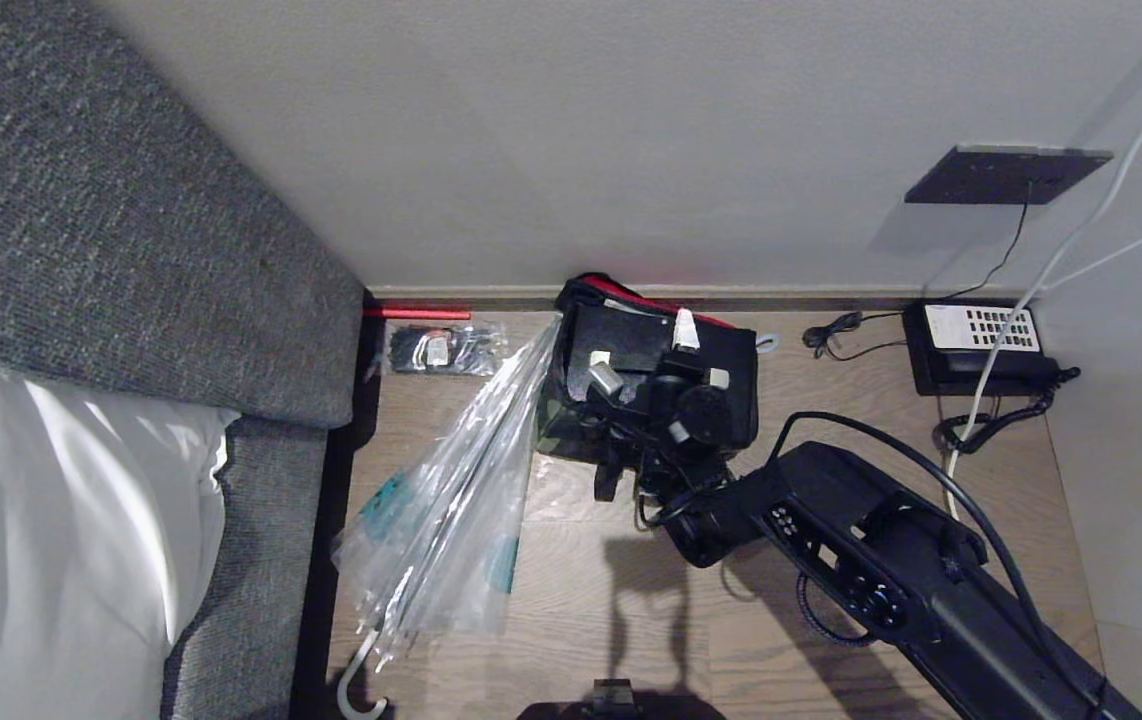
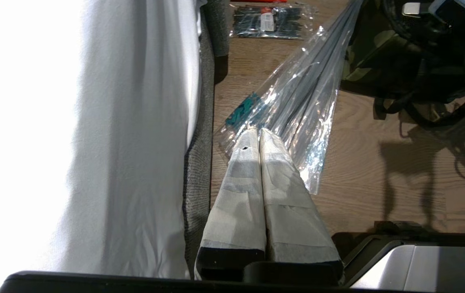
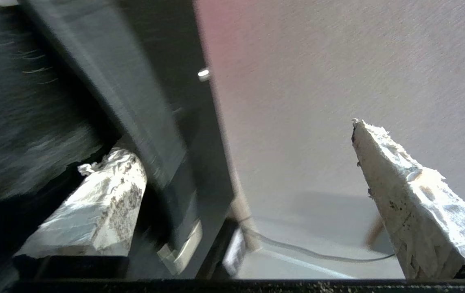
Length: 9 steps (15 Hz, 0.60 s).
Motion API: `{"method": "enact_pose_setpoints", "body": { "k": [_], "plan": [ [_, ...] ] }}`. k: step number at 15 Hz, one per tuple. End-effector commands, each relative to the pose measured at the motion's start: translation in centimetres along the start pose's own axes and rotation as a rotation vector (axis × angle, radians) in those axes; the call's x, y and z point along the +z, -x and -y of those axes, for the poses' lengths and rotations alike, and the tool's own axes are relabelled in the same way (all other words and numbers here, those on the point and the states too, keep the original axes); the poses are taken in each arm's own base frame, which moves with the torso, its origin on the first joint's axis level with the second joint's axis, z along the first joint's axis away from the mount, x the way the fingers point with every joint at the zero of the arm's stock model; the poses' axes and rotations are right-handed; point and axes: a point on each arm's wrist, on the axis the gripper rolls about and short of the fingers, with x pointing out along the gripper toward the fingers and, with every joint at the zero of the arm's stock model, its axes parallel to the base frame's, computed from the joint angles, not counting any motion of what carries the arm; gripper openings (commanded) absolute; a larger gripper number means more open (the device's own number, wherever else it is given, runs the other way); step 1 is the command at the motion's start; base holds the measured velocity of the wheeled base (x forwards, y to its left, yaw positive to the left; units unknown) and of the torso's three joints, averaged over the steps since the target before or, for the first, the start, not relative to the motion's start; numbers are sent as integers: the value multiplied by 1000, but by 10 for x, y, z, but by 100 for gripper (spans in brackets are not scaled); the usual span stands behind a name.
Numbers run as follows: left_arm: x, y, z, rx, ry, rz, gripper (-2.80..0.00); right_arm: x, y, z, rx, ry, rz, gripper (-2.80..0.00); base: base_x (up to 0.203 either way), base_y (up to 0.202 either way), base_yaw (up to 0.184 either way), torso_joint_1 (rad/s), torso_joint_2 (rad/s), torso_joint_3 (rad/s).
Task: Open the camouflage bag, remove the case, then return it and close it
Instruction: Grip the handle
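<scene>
The camouflage bag (image 1: pixel 651 385) stands on the wooden floor against the wall, black on top with a green camouflage patch (image 2: pixel 363 61) on its left side. My right arm reaches in from the lower right, and my right gripper (image 1: pixel 643 352) hangs over the bag's top, pointing toward the wall. In the right wrist view the right gripper (image 3: pixel 232 142) is open, with its taped fingers (image 3: pixel 102 203) set wide apart. A black panel of the bag (image 3: pixel 155 101) lies beside one finger. The case is hidden. My left gripper (image 2: pixel 259 132) is shut and parked beside the bed.
A clear plastic-wrapped umbrella (image 1: pixel 451 510) leans on the bag's left. The grey bed frame (image 1: pixel 131 250) and white sheet (image 1: pixel 51 520) fill the left side. A desk phone (image 1: pixel 981 345) with cables sits at the right, and a plastic packet (image 1: pixel 446 350) lies by the wall.
</scene>
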Motion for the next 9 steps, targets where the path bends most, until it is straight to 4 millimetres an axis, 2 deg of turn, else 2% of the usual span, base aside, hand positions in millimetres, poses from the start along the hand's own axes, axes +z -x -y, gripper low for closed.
{"method": "enact_pose_setpoints", "body": {
  "k": [1,6,9],
  "plan": [
    [0,0,0,1,1,2,-280,-10,-7,-7,-11,34,-25,0,0,0,0,0,0,0],
    [0,0,0,1,0,2,-280,-12,-12,-2,-24,33,-40,0,0,0,0,0,0,0],
    [0,0,0,1,1,2,-280,-16,-10,-12,-4,45,-34,0,0,0,0,0,0,0]
  ]
}}
